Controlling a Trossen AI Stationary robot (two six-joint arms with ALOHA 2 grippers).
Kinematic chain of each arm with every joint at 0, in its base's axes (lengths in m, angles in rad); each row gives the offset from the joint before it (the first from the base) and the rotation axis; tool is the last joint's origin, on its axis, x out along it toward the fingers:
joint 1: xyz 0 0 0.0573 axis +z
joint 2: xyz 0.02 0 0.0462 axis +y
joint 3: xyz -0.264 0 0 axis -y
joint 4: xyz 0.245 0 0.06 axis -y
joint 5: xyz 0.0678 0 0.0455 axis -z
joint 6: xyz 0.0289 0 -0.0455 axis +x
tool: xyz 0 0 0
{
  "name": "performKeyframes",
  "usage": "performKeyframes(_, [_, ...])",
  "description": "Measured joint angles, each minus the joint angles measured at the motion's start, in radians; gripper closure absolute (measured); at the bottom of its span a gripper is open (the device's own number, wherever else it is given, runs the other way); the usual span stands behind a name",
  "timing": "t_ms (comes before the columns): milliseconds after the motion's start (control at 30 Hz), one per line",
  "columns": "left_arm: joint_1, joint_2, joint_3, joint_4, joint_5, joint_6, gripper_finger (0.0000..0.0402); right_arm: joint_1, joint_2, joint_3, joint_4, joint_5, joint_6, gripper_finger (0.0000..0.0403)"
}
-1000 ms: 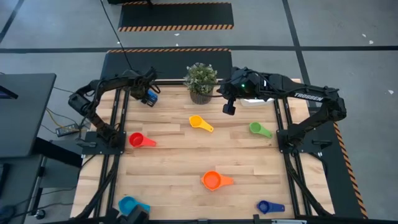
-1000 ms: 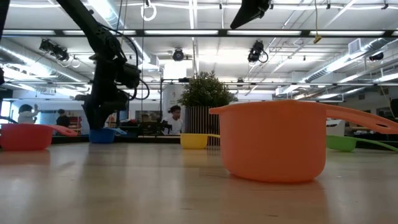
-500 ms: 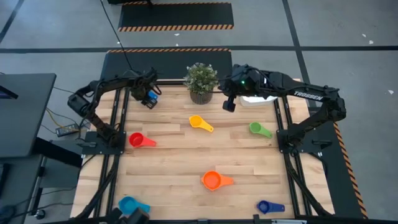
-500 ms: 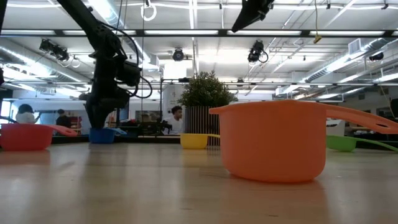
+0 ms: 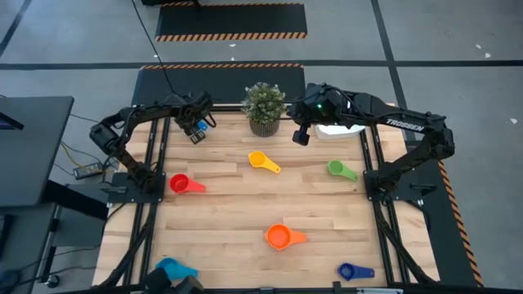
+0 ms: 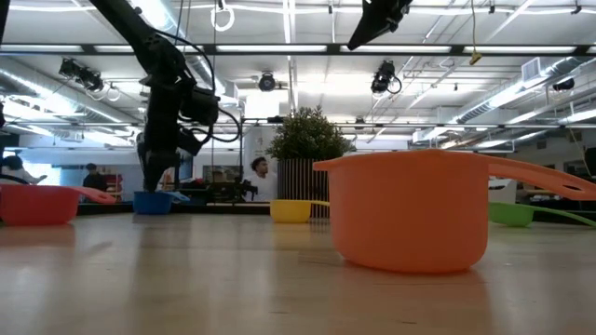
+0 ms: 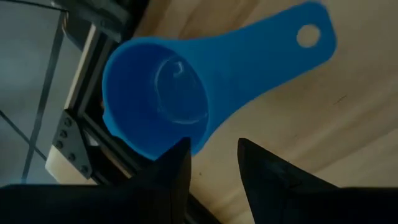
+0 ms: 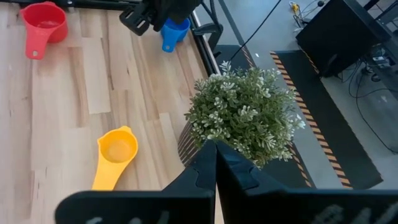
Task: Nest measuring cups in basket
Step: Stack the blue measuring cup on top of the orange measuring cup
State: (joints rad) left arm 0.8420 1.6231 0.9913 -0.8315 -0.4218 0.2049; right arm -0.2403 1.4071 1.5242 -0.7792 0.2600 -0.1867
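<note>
Bright, even light from ceiling strip lamps (image 6: 279, 48) leaves only faint shadows on the table (image 5: 229, 220), while the near orange cup (image 6: 410, 209) looks slightly soft.

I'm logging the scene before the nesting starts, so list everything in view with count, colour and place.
measuring cups: seven seen. Blue, far left corner under the left gripper; red, left side; yellow, centre, near the plant; green, right side; orange, near centre; dark blue, near right; light blue, near left edge.
basket: one, white, far right, mostly hidden by the right arm.
potted plant: one, green, far centre.
table: one, light wood.
left gripper: fingers open above the blue cup.
right gripper: fingers shut, raised beside the plant.
</note>
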Motion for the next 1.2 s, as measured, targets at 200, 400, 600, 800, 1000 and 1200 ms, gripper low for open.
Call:
performKeyframes(200, [0.007,0.048,0.000,0.013,-0.003,0.000,0.0263,-0.006,0.000,0.000,0.000,0.000,0.000,0.0396])
performKeyframes(400, [0.008,0.095,0.000,0.048,-0.003,0.008,0.0263,-0.006,0.000,0.000,0.000,0.000,-0.005,0.0396])
performKeyframes(600, [0.008,0.112,0.000,0.049,-0.003,0.043,0.0300,-0.006,0.000,0.000,0.004,0.001,-0.027,0.0396])
performKeyframes(800, [0.003,0.112,0.000,0.044,-0.003,0.035,0.0385,-0.006,0.000,0.000,0.008,0.002,-0.027,0.0396])
performKeyframes(1000, [-0.034,0.096,0.010,-0.028,-0.002,-0.032,0.0387,-0.006,-0.001,0.000,0.008,0.024,-0.048,0.0396])
performKeyframes(1200, [-0.106,0.061,0.105,-0.214,0.002,-0.073,0.0388,-0.012,-0.002,0.020,0.006,0.060,-0.059,0.0396])
